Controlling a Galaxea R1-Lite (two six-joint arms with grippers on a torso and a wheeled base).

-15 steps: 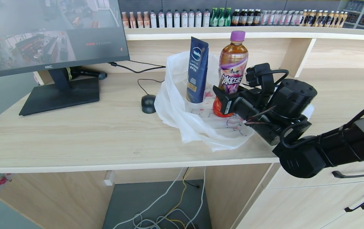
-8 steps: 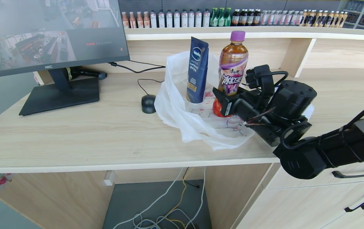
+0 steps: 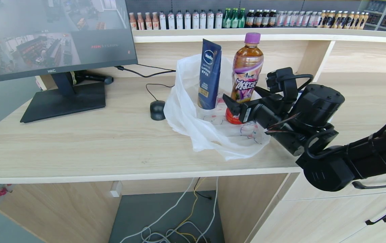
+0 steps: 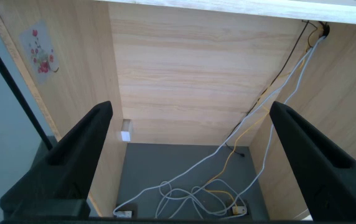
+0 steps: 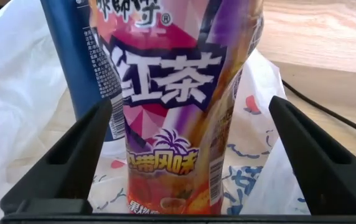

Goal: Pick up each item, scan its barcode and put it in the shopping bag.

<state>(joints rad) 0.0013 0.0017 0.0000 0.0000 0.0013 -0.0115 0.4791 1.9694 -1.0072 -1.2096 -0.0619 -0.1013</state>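
A tea bottle (image 3: 247, 67) with a purple cap stands upright inside the white shopping bag (image 3: 193, 114) on the wooden counter. Beside it in the bag stands a dark blue tube (image 3: 209, 74). My right gripper (image 3: 243, 98) is open around the bottle's lower part, one finger on each side. In the right wrist view the bottle (image 5: 178, 106) sits between the spread fingers of the right gripper (image 5: 190, 106) with a gap on both sides, the blue tube (image 5: 81, 68) behind it. My left gripper (image 4: 190, 109) hangs open below the counter with nothing in it.
A monitor (image 3: 51, 33) on its stand and a black mouse (image 3: 157, 110) sit on the counter's left half. A raised ledge (image 3: 280, 35) runs behind the bag, with shelves of bottles beyond. Loose cables (image 4: 215, 186) lie under the counter. Drawers (image 3: 365, 199) are at the right.
My right gripper's fingers have spread away from the bottle and the arm has drawn back slightly to the right. The bottle stays standing in the bag.
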